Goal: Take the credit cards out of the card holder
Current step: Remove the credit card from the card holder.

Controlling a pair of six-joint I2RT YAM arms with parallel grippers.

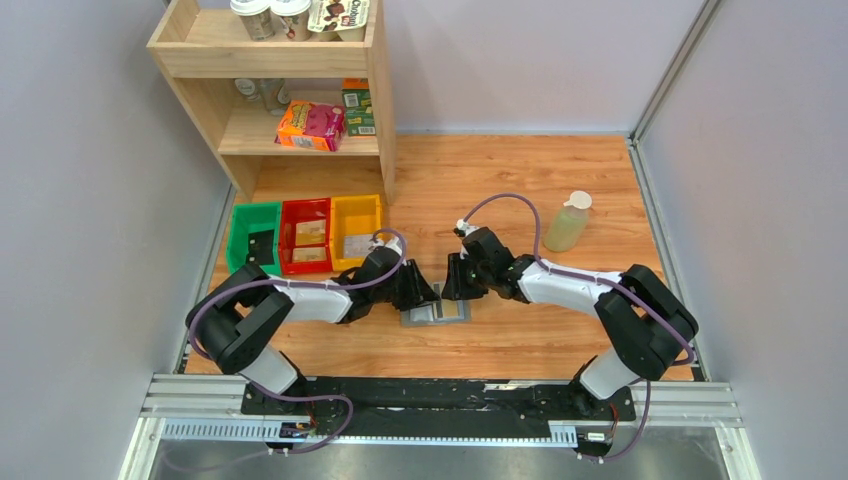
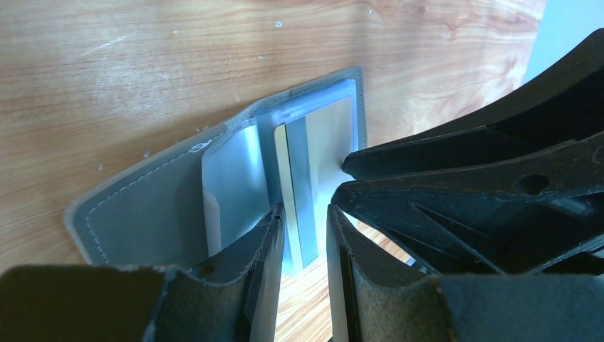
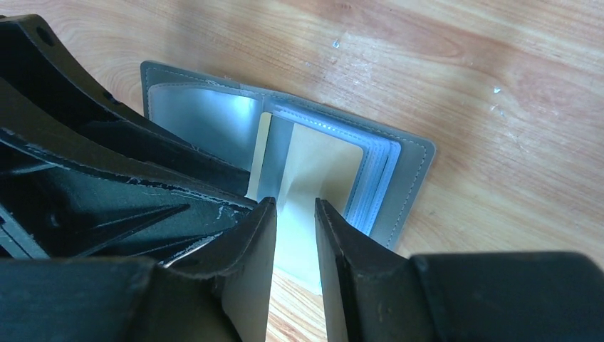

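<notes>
The grey card holder (image 1: 452,313) lies open on the wooden table between both grippers. In the left wrist view the holder (image 2: 142,214) shows pale slots, a yellow card edge (image 2: 280,165) sticking out of the middle fold, and a tan card (image 2: 333,132) under a clear slot. In the right wrist view the holder (image 3: 409,185) shows the same tan card (image 3: 320,162). My left gripper (image 2: 305,208) and my right gripper (image 3: 295,201) face each other over the holder's middle. Each has its jaws a narrow gap apart, with nothing gripped.
Green (image 1: 252,235), red (image 1: 306,233) and yellow (image 1: 356,228) bins stand in a row to the left rear. A wooden shelf (image 1: 290,90) with groceries stands behind them. A pale plastic bottle (image 1: 568,222) stands at the right rear. Walls close in both sides.
</notes>
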